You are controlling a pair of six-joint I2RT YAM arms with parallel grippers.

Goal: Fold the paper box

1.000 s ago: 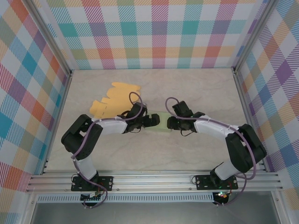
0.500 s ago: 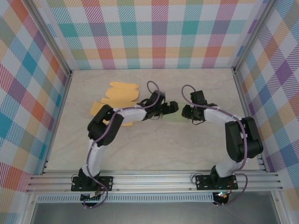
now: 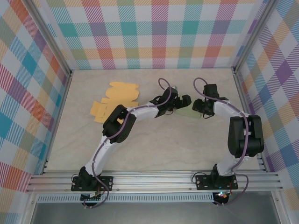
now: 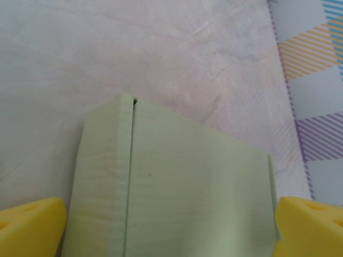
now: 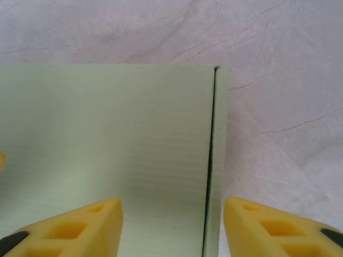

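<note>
The paper box is a flat, pale green folded piece lying on the table right of centre. In the left wrist view the paper box has a narrow folded strip along its left side. My left gripper is open wide, and its yellow fingertips flank the box's two side edges. From the other side, my right gripper is open over the box, one finger above the panel and the other by the slit edge. From above, the left gripper and right gripper face each other closely.
Flat orange-yellow cardboard cut-outs lie at the back left, with a smaller piece beside them. The left arm stretches diagonally across the middle of the table. Checked walls and a metal frame close in the right side near the grippers.
Both grippers and the green box have shifted right and towards the back wall. The left arm has stretched out further. The right jaws narrowed, then spread wider.
</note>
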